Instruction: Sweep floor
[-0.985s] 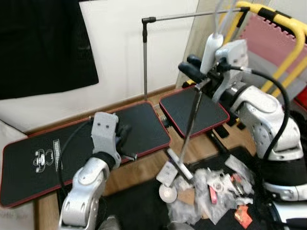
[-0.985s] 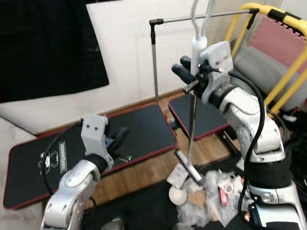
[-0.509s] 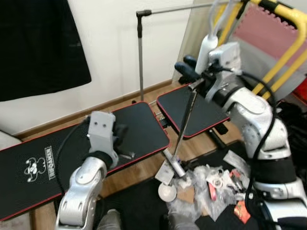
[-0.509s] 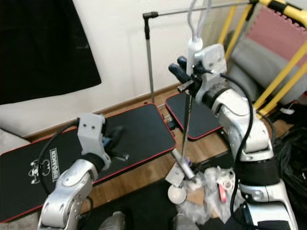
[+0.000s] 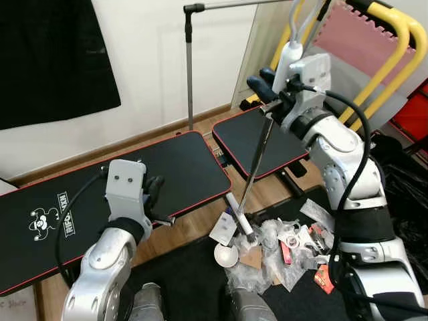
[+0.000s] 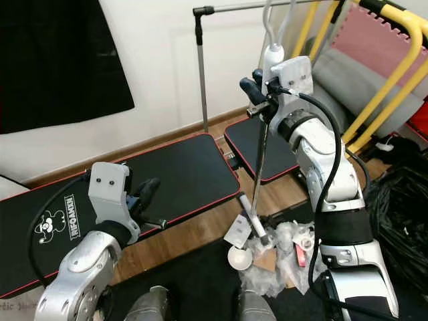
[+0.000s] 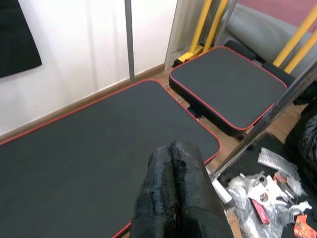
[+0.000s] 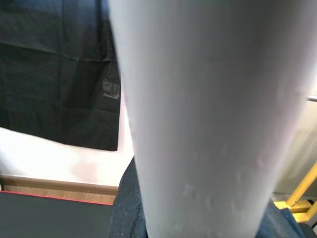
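My right gripper [image 5: 269, 93] is raised at chest height, shut on the thin metal handle of a broom [image 5: 254, 160]. The handle slants down to the broom's small head [image 5: 240, 221], which rests on the wooden floor at the left edge of a litter pile [image 5: 284, 246] of crumpled plastic, paper scraps and red wrappers. A white cup [image 5: 225, 255] lies by the head. My left gripper [image 5: 154, 189] hovers over the black bench pad with its fingers [image 7: 173, 183] pressed together, holding nothing.
Two black red-edged bench pads stand raised above the wooden floor near the wall. A thin metal stand [image 5: 188, 73] rises behind them. A yellow frame [image 5: 394, 47] and black bags [image 5: 409, 174] crowd the right. A dark rug [image 5: 187, 267] lies under my feet.
The whole view has shifted, so the camera moved. The broom stays in my right gripper with its head beside the litter. My left arm keeps its pose.
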Controlling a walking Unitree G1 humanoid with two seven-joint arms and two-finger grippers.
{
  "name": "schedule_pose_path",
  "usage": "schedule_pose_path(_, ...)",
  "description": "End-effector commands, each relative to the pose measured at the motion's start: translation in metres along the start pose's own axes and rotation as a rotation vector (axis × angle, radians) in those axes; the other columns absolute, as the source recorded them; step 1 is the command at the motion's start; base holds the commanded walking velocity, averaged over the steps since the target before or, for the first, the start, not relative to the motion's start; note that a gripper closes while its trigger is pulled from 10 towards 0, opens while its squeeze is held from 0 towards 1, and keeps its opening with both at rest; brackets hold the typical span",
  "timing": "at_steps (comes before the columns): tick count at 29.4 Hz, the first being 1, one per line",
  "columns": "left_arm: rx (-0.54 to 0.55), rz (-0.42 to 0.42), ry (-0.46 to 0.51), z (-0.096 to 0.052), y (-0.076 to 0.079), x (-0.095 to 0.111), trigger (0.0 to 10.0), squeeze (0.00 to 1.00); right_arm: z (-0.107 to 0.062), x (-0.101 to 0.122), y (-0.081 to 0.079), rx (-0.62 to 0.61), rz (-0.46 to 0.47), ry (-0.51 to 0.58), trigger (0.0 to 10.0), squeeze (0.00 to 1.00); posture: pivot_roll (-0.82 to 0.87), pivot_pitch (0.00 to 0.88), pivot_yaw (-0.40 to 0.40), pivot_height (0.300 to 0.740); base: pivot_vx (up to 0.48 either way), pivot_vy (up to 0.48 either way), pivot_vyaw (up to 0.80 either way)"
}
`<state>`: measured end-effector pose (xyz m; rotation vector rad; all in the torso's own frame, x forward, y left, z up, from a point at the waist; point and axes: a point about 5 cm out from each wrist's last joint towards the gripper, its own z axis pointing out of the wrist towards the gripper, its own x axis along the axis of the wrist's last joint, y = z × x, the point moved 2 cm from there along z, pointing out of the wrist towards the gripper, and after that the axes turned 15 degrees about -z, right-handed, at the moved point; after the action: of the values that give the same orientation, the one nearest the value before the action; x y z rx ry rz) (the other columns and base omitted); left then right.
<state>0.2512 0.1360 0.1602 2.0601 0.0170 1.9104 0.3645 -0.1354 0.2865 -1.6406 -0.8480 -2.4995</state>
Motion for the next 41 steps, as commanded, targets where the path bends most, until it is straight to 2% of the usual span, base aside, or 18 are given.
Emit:
schedule_pose_path(1, -0.042, -0.013, -0.018, -0.004, 0.006, -0.002, 10.0, 0.0, 0.002, 0.016, 0.011, -0.037, -0.014, 0.077, 10.0, 0.0, -0.08, 0.317, -0.148, 0.74, 0.0, 0.0, 0.0)
schedule_pose_path(7, -0.045, -0.016, -0.022, -0.007, 0.008, -0.001, 10.0, 0.0, 0.012, 0.03, 0.011, -0.03, -0.009, 0.138, 10.0, 0.0, -0.08, 0.33, -0.154, 0.74, 0.0, 0.0, 0.0)
schedule_pose_path(9, -0.046, -0.019, -0.024, -0.01, 0.01, -0.001, 10.0, 0.0, 0.019, 0.034, 0.013, -0.036, -0.024, 0.156, 10.0, 0.0, -0.07, 0.339, -0.156, 0.74, 0.0, 0.0, 0.0)
schedule_pose_path(19, -0.044, -0.028, -0.03, -0.016, 0.012, 0.001, 10.0, 0.0, 0.031, 0.044, 0.015, -0.037, -0.076, 0.205, 10.0, 0.0, -0.07, 0.363, -0.162, 0.74, 0.0, 0.0, 0.0)
schedule_pose_path(34, -0.041, -0.037, -0.039, -0.025, 0.015, 0.003, 10.0, 0.0, 0.043, 0.031, -0.002, -0.015, -0.058, 0.2, 10.0, 0.0, -0.06, 0.388, -0.166, 0.74, 0.0, 0.0, 0.0)
schedule_pose_path(41, -0.039, -0.041, -0.043, -0.027, 0.016, 0.004, 10.0, 0.0, 0.048, 0.022, -0.013, -0.003, -0.096, 0.165, 10.0, 0.0, -0.05, 0.394, -0.171, 0.74, 0.0, 0.0, 0.0)
